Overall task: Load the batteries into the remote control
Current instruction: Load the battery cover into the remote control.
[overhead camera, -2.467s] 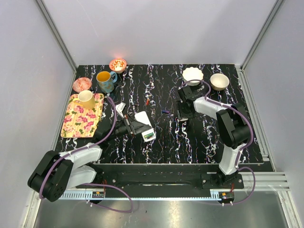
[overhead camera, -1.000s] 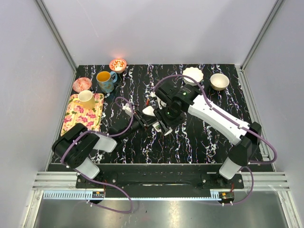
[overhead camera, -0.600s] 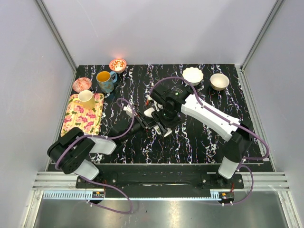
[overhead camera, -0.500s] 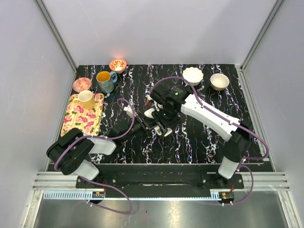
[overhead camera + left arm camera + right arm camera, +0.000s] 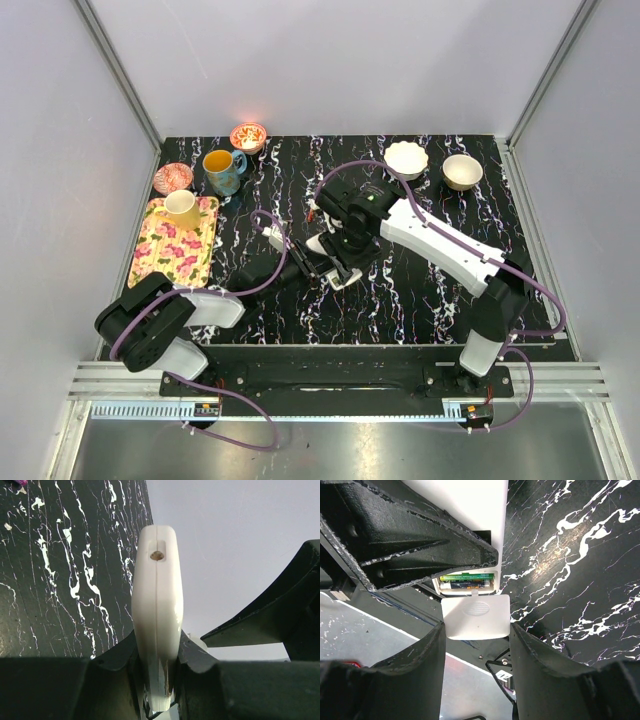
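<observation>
Though the arms hide most of the remote (image 5: 156, 615) from above, I see it edge-on over mid-table, clamped in the left gripper (image 5: 157, 656). Its open bay holds batteries (image 5: 466, 582), half in shadow. The right gripper (image 5: 476, 628) pinches the cover (image 5: 476, 615) just beside that bay. Far left, a cup (image 5: 181, 207) stands on the tray (image 5: 165, 262).

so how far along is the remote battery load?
Done: batteries look seated in the open compartment of the remote control. In hand: left gripper clamps the remote control edge-on, and right gripper holds the battery cover right at the compartment's edge. Left: fit the cover on; it is not closed yet.
</observation>
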Tool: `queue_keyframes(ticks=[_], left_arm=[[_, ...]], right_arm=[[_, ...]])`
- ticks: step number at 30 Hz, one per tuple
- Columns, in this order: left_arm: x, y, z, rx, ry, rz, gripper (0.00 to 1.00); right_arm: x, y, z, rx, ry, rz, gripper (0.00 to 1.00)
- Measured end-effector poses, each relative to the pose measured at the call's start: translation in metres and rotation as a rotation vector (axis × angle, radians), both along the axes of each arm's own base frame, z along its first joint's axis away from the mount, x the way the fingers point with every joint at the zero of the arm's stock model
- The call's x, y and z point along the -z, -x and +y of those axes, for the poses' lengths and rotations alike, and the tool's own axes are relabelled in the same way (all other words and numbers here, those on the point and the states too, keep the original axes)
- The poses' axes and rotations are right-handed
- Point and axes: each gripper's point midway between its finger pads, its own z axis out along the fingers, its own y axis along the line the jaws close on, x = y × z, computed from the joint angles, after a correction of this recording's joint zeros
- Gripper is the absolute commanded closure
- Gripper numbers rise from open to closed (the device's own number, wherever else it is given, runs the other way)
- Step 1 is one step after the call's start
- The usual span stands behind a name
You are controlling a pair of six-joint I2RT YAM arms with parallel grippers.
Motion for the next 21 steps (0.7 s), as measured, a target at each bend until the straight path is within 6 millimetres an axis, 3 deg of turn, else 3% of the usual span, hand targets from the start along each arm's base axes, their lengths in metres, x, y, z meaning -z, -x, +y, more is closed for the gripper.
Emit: queue_keyframes(ticks=[21], left_arm=[[-0.001, 0.0005, -0.0033, -0.001, -0.014, -0.021, 1.0]], right_arm=[[0.0072, 0.0051, 0.0058, -0.017, -0.008, 0.018, 1.0]])
